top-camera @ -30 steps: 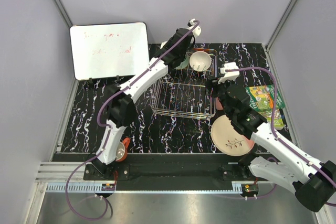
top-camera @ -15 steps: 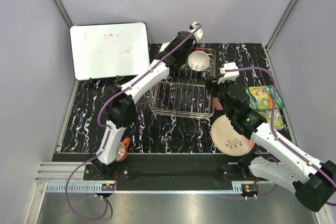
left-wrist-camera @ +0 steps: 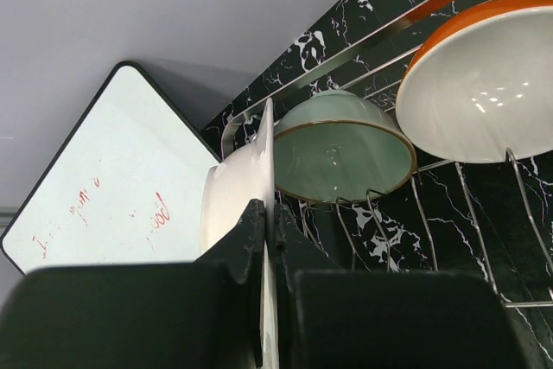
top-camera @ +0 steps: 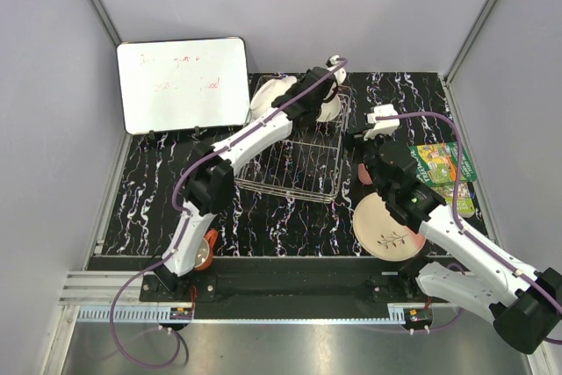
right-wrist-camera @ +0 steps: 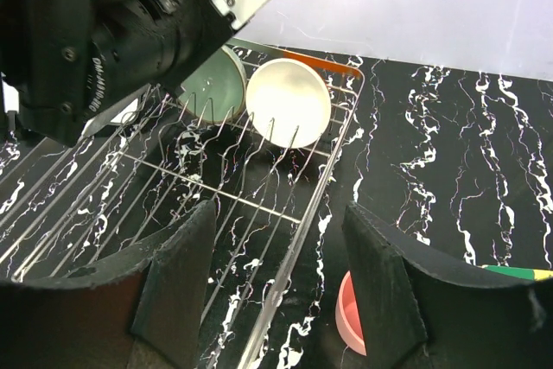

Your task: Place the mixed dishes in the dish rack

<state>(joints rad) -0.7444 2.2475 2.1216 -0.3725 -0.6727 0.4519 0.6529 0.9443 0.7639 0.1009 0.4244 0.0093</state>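
Both jaws of your left pincer (left-wrist-camera: 269,218) clamp the white plate (left-wrist-camera: 235,192) on edge at eleven o'clock of the dish rack (top-camera: 290,169), beside the mint green bowl (left-wrist-camera: 341,155), so lower it straight between wires before releasing, while your right pincer (right-wrist-camera: 281,244) hangs apart at three o'clock.

Whiteboard (top-camera: 183,84) scribble illegible, pink cup (right-wrist-camera: 348,315) cut off, orange mug (top-camera: 205,250) perhaps half hidden

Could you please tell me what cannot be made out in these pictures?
Whiteboard writing: too faint to read, top view.
Orange mug: mostly behind left arm, top view.
Pink cup: partly behind right pincer, right wrist view.
White plate's lower part: behind left pincer, left wrist view.
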